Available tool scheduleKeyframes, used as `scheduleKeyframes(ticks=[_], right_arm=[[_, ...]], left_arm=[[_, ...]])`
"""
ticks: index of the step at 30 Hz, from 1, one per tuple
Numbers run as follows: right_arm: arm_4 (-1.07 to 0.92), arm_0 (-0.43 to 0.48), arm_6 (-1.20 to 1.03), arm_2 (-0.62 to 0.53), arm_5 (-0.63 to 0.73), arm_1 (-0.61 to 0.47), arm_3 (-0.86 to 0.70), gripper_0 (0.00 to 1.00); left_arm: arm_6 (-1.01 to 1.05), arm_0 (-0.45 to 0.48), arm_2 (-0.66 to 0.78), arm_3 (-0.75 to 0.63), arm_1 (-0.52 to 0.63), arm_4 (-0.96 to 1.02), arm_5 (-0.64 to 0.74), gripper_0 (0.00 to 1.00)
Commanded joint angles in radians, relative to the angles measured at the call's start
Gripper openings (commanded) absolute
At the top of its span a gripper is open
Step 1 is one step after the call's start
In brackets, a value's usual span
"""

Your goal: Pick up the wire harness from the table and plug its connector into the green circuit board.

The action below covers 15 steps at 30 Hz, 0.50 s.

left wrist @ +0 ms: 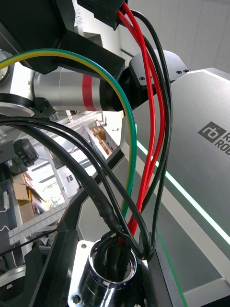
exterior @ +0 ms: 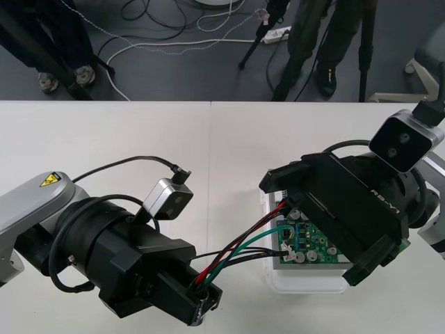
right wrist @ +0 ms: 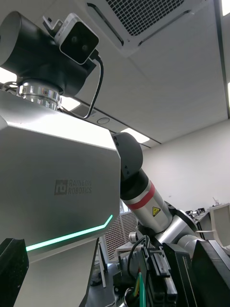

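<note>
The left gripper [exterior: 198, 300], well above the table and near its front edge, was closed on the socket end of the thin red, black and green wire harness [exterior: 240, 254]. In its wrist view the round metal socket [left wrist: 112, 280] with its square flange sat clamped between the black fingers [left wrist: 50, 268], the wires rising straight out of it.

From that grip the wires fanned away to the robot's right and slightly toward the far edge. They hung clear of the plain light table [exterior: 104, 139] and reached the flat green circuit board [exterior: 313, 243] on its white base [exterior: 306, 282]. The harness's long axis therefore ran from the left gripper to the board's near-left corner. The red pair climbed to the board's upper left edge, while the green and black wires met it lower down.

The right gripper [exterior: 320, 219] hung directly over the board, covering much of it and the spot where the red wires ended. It was open and held nothing. The small black plug was hidden beneath it, so its seating could not be confirmed.

The right arm was much the nearer to the plug end, so any final push looked likely to be its job, with the left only steadying the tail.
</note>
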Motion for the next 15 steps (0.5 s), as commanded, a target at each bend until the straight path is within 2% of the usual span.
scheduleKeyframes(ticks=[1,15], right_arm=[[-0.025,-0.03,-0.034,0.01,-0.008,-0.018,-0.008,1.0],[-0.009,-0.032,-0.032,0.008,-0.008,-0.021,0.015,1.0]], left_arm=[[0.055,-0.035,-0.011,-0.037,-0.019,-0.001,-0.027,0.0],[0.055,-0.033,-0.011,-0.037,-0.019,-0.001,-0.027,0.0]])
